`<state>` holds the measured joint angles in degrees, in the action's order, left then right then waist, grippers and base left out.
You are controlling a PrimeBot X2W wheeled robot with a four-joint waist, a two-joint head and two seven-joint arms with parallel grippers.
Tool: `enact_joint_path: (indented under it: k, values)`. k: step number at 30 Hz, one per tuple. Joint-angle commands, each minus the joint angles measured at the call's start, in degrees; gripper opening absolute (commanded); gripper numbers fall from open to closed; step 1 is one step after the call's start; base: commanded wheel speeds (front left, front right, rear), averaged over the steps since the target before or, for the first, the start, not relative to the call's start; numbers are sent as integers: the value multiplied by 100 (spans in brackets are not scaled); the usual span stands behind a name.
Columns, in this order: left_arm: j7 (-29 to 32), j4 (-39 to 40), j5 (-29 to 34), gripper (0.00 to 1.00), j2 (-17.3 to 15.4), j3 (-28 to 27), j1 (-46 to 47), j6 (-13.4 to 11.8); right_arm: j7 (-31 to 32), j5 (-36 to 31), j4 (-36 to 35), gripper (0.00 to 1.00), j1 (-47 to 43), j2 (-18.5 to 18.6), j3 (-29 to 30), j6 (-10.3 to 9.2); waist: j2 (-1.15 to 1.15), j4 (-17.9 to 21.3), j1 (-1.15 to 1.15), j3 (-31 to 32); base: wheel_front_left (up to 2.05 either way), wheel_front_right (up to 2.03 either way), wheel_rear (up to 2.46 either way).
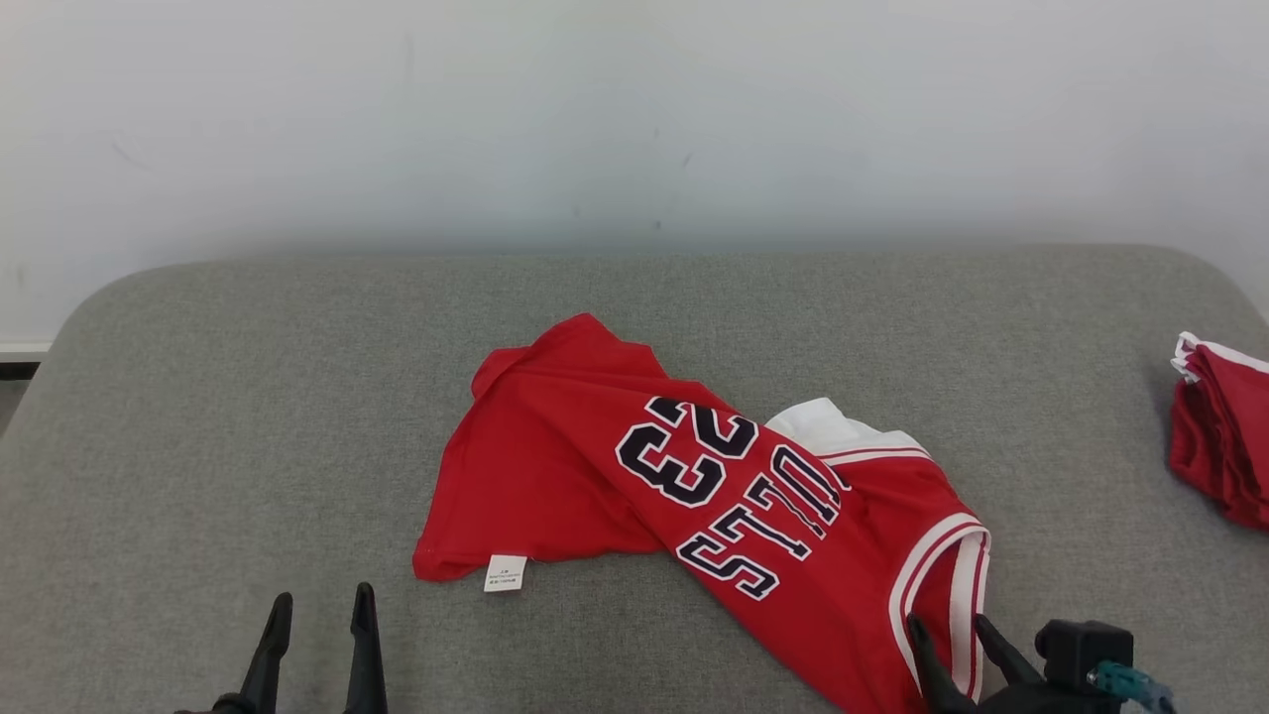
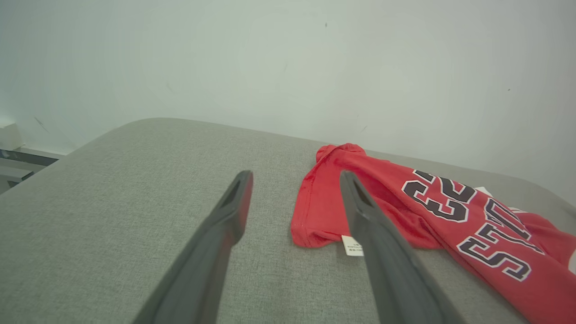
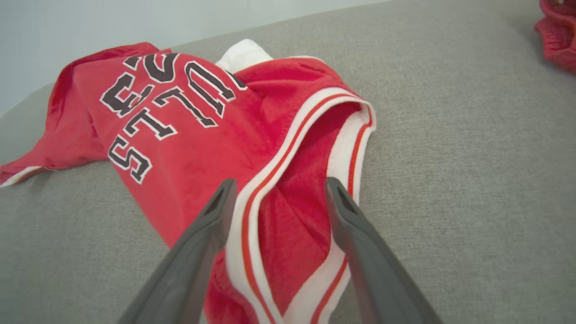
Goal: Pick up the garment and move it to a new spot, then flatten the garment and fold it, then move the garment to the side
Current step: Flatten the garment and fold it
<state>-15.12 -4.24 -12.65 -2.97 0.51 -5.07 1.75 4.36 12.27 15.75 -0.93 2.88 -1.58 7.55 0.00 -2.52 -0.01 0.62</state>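
Note:
The garment (image 1: 595,466) is a red basketball jersey with dark number and letters and white-and-red trim, lying crumpled at the middle of the grey padded surface (image 1: 248,416). A white tag (image 1: 505,572) hangs off its near left hem. My left gripper (image 1: 317,607) stands open at the lower left, apart from the jersey, whose hem (image 2: 315,216) lies ahead and to the right of it. My right gripper (image 1: 949,627) is open at the lower right, its fingers straddling above the trimmed armhole (image 3: 297,198) without gripping it.
Another red garment with white trim (image 1: 1224,436) lies at the right edge of the surface. A pale wall (image 1: 634,119) stands right behind the far edge. Bare grey surface stretches on the left and at the far side of the jersey.

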Motion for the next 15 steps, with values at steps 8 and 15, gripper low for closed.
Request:
enact_joint_path:
  k: [8, 15]
  values:
    - [-1, -2, -153, 100, 8, 145, 165, -95, 592, 407, 703, 100, 775, -1, 113, -15, 0, -50, 1, -232, 0, 0, 0]
    - [-1, -22, -223, 100, 7, 178, 297, -94, 786, 548, 1404, 100, 1400, -1, 123, -15, 0, -158, 1, -350, 0, 0, 0]
